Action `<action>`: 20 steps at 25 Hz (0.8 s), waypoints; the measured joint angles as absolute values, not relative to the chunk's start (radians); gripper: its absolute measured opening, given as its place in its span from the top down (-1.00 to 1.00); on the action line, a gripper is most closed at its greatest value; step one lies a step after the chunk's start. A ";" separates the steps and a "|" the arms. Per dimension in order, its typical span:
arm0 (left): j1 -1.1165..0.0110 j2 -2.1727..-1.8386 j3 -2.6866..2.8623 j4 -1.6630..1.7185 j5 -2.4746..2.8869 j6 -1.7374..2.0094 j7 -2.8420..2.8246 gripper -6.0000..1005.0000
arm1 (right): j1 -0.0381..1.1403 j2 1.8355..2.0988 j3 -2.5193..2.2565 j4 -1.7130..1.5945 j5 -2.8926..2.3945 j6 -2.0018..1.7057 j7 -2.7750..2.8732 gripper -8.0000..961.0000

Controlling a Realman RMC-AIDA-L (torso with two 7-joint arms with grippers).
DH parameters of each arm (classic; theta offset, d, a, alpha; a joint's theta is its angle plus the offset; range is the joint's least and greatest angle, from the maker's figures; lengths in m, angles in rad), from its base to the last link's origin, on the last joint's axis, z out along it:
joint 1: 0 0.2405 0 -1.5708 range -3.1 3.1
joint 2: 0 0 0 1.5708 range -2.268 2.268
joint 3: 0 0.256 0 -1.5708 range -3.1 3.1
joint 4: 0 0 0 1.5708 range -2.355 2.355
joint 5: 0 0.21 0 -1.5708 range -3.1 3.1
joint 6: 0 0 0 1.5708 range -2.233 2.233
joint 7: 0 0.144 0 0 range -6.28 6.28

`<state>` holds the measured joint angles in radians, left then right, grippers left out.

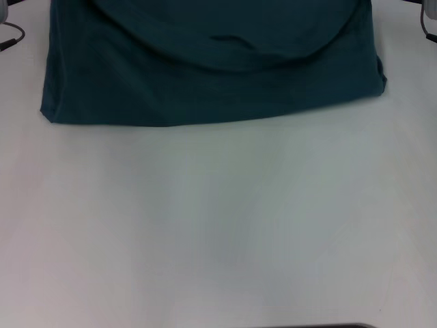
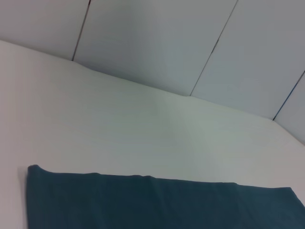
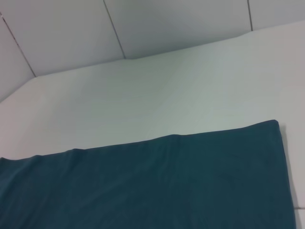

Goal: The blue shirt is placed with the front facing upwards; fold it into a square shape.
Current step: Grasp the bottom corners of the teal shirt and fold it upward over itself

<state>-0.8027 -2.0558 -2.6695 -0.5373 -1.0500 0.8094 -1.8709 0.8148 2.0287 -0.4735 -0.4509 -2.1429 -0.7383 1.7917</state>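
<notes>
The blue shirt (image 1: 212,68) lies folded on the white table (image 1: 218,225) at the far side of the head view, running past the top edge. A curved hem of an upper layer lies across the lower layer, and plain fabric faces up. Its straight near edge runs from the left corner to the right corner. In the left wrist view the blue shirt (image 2: 157,202) shows as a flat band with a straight edge. The right wrist view shows the blue shirt (image 3: 152,186) the same way, with one corner. Neither gripper is in view; no fingers show in either wrist view.
Small grey parts of the robot's arms show at the top left corner (image 1: 8,31) and top right corner (image 1: 429,20) of the head view. A dark edge (image 1: 321,326) runs along the bottom of that view. Pale wall panels (image 2: 157,43) stand beyond the table's far edge.
</notes>
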 joint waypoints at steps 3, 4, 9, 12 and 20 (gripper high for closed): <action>-0.797 -2.058 -2.666 -0.536 -1.060 0.809 -1.869 0.96 | 0.814 2.030 -0.476 -0.442 -2.143 -0.734 1.789 0.92; -0.794 -2.061 -2.665 -0.536 -1.065 0.809 -1.869 0.96 | 0.814 2.031 -0.477 -0.439 -2.143 -0.731 1.787 0.92; -0.782 -2.075 -2.663 -0.534 -1.070 0.810 -1.857 0.96 | 0.814 2.036 -0.477 -0.427 -2.143 -0.719 1.777 0.92; -0.777 -2.082 -2.664 -0.534 -1.070 0.810 -1.849 0.96 | 0.814 2.041 -0.477 -0.423 -2.143 -0.715 1.772 0.92; -0.774 -2.085 -2.663 -0.534 -1.070 0.820 -1.842 0.96 | 0.814 2.046 -0.477 -0.412 -2.143 -0.710 1.762 0.92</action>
<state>-0.7744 -2.0852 -2.6633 -0.5338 -1.0698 0.8196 -1.8422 0.8145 2.0462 -0.4770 -0.4122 -2.1434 -0.7096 1.7616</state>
